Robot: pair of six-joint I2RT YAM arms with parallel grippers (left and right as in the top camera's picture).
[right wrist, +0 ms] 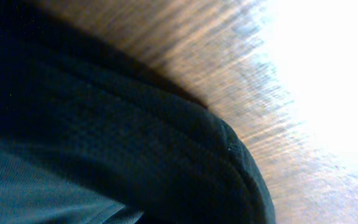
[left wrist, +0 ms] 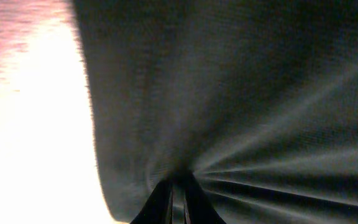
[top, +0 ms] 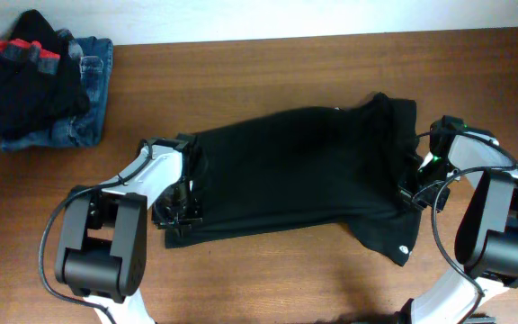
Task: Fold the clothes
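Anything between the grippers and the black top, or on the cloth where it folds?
Nothing visible. The left gripper pinches the black top at its left edge; the right gripper sits at its right edge. The other clothes lie piled apart at the far left corner.

left claw [top: 180, 214]: tips pinching the black top [top: 295, 171] at 9 o'clock; its fingers [left wrist: 157, 208] are clipped by the wrist view's bottom edge.
right claw [top: 414, 191]: tips lost in dark cloth at 3 o'clock; its own view shows none.
neck label [top: 404, 250]: too small to read.
bench [left wrist: 36, 124]: glare-bleached in both wrist views.
pile [top: 34, 81]: at 10 o'clock, black garments with red bands on blue denim, clipped by the left edge.
arms [top: 106, 261]: bases cut off at 6 o'clock.
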